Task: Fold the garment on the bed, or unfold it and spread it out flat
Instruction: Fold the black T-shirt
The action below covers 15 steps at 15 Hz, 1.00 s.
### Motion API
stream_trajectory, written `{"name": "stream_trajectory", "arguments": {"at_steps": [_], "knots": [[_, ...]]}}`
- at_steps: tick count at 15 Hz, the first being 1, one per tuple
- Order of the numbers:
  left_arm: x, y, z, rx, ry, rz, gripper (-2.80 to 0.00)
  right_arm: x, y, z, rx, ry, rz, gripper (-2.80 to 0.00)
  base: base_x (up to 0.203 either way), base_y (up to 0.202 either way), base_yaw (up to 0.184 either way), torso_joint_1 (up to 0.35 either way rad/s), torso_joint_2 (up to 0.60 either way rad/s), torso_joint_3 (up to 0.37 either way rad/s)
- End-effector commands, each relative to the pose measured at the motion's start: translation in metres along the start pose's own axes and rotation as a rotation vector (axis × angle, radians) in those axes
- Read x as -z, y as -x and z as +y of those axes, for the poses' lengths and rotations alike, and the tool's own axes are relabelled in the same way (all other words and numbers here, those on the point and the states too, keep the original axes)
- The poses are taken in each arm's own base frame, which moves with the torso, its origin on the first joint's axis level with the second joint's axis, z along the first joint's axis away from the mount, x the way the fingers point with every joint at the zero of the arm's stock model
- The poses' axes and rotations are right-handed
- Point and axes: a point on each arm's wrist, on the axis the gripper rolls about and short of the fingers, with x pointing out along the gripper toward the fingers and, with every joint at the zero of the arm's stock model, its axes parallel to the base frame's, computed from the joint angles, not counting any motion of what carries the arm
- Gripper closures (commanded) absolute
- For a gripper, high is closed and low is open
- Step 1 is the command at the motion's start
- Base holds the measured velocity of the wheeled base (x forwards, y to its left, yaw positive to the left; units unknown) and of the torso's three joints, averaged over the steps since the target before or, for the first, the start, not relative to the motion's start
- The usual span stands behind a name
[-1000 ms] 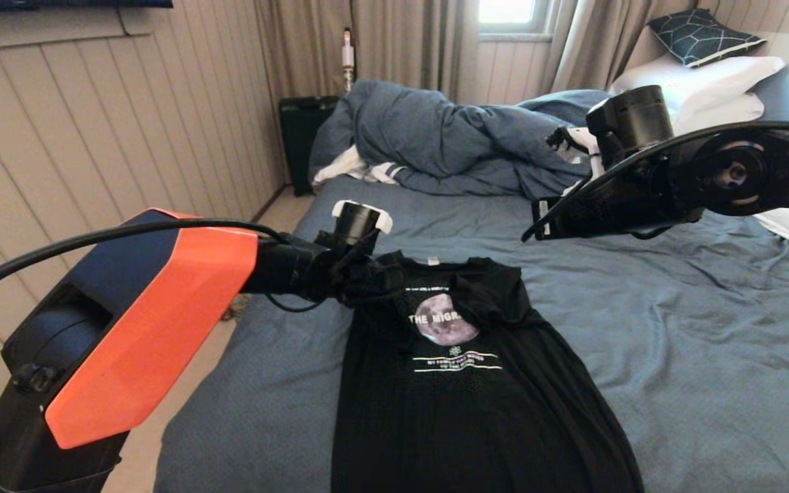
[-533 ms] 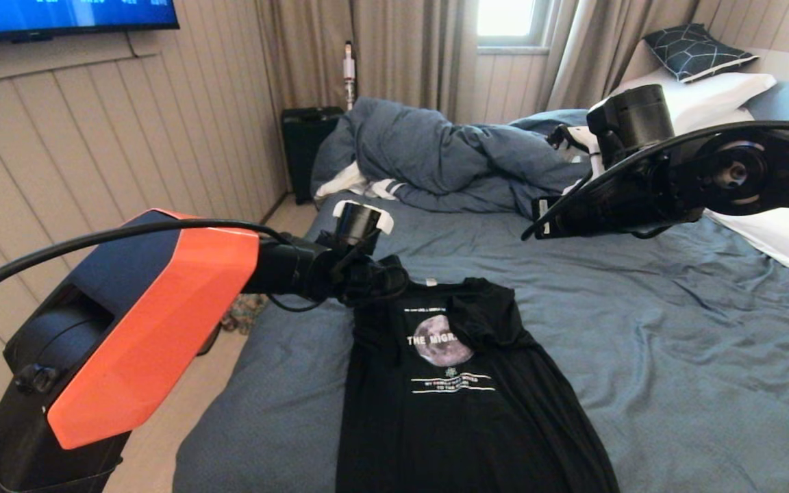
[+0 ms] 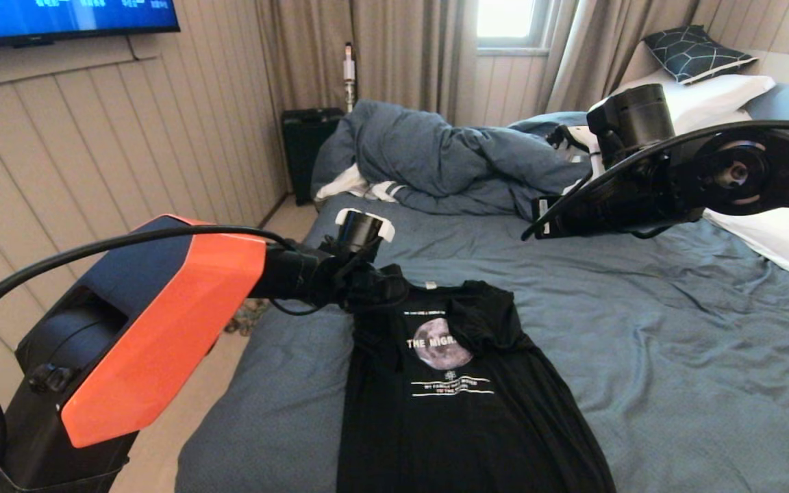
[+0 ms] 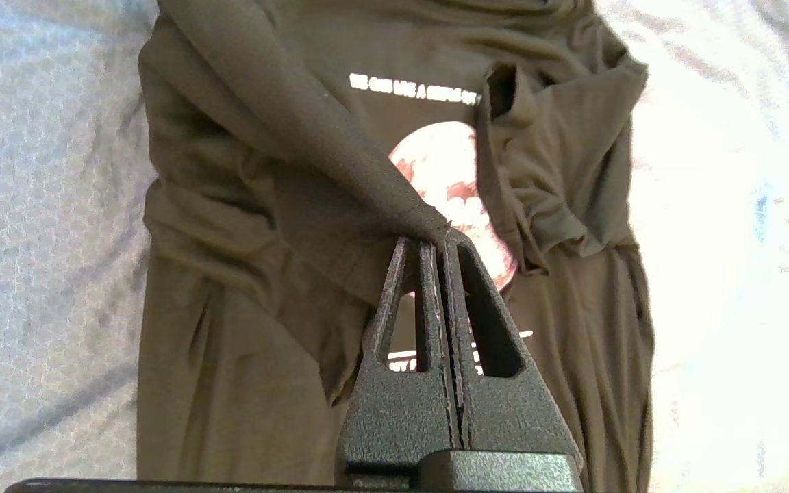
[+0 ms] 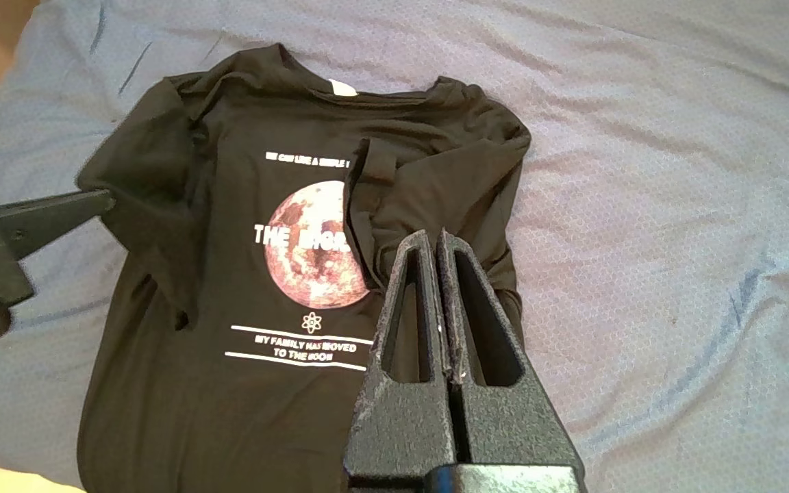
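The garment [image 3: 449, 411], a black T-shirt with a moon print, lies print-up on the blue-grey bed [image 3: 675, 342], collar towards the duvet. One sleeve [image 3: 483, 318] is folded over the print. My left gripper [image 4: 439, 236] is shut on the other sleeve's edge and holds that fabric lifted off the sheet; it sits at the shirt's left shoulder [image 3: 382, 287]. My right gripper [image 5: 433, 236] is shut with nothing in it and hovers above the bed. Its tips [image 3: 535, 224] point left, beyond the shirt.
A bunched blue-grey duvet [image 3: 435, 157] fills the far end of the bed, with white pillows [image 3: 778, 239] at the right. A dark case [image 3: 302, 150] stands by the wall behind. The bed's left edge drops to the floor [image 3: 182, 411].
The whole head view has shifted as the camera tilted up, bringing a screen into the top left. My left gripper keeps its hold on the sleeve; my right gripper has not moved.
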Motion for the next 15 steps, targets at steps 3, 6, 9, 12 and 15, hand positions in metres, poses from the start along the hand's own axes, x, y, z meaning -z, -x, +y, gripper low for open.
{"name": "stream_trajectory", "arguments": {"at_steps": [3,6,9,12,15], "knots": [[0.003,-0.005,0.002,-0.005,0.003,0.006,0.0,0.0,0.0,0.0,0.003,-0.001,0.001,0.0,0.0,0.0,0.0,0.0,0.0,0.0],[0.003,-0.007,0.002,-0.005,-0.003,0.006,0.0,0.0,0.001,-0.001,0.004,-0.002,-0.001,0.0,0.0,0.0,0.0,0.0,0.0,0.0],[0.009,-0.003,-0.008,-0.011,-0.051,0.0,0.0,0.0,0.0,-0.001,0.004,-0.001,0.001,0.0,0.0,0.0,0.0,0.0,0.0,0.0],[0.022,-0.005,-0.017,-0.052,-0.111,0.001,0.0,0.001,-0.001,0.001,0.001,0.001,0.006,0.0,0.0,0.0,0.0,0.0,0.0,0.0],[0.018,-0.001,-0.02,-0.072,-0.116,0.029,0.0,0.001,-0.001,0.001,-0.001,0.003,0.005,0.0,0.0,0.0,0.0,0.0,0.0,0.0]]}}
